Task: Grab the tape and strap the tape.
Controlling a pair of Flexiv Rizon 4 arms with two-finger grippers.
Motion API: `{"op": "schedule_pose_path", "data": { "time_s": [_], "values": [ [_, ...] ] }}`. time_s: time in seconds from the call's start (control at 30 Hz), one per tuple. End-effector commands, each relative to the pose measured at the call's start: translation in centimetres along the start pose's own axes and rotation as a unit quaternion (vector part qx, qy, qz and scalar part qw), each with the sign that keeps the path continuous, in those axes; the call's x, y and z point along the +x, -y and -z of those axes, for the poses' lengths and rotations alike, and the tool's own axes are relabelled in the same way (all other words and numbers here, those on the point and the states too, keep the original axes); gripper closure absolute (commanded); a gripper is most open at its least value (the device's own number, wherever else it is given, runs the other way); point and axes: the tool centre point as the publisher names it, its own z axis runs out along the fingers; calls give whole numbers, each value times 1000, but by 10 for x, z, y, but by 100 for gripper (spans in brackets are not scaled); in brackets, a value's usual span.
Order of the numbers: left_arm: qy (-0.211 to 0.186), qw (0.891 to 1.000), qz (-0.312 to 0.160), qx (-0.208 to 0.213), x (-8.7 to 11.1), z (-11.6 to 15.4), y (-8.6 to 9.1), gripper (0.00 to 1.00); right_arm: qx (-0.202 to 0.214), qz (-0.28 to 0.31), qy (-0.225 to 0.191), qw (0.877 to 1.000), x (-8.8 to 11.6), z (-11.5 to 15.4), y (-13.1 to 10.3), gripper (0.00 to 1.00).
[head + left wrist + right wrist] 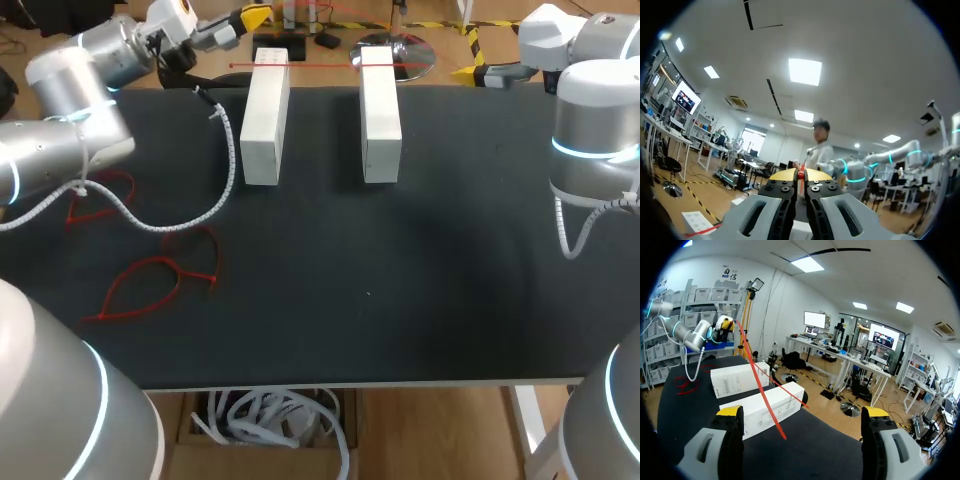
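Worktop [400, 300]: black, carrying both boxes.
White boxes [265, 115]: two, side by side with a gap, lying along the worktop.
Right gripper [802, 415]: fingers wide apart, touching nothing.
Left gripper [801, 175]: yellow tips pinched together on the red tape.
Red tape [760, 380]: stretched from the left gripper across the boxes, its loose end between the right fingers.
Advice: centre the right fingers on that end and close squarely, while the left holds tension so the strip cannot sag.
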Motion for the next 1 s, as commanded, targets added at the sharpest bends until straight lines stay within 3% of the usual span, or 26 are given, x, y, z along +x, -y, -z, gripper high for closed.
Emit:
{"op": "schedule_pose_path", "data": {
  "time_s": [0.03, 1.0],
  "values": [
    [-10, 1000, -1, 12, -6, 1, -6, 100, 0, 0, 0, 1000, 0, 0, 0, 0],
    [-16, 999, -27, 35, -10, -2, -6, 100, 0, 0, 0, 1000, 0, 0, 0, 0]
  ]
}}
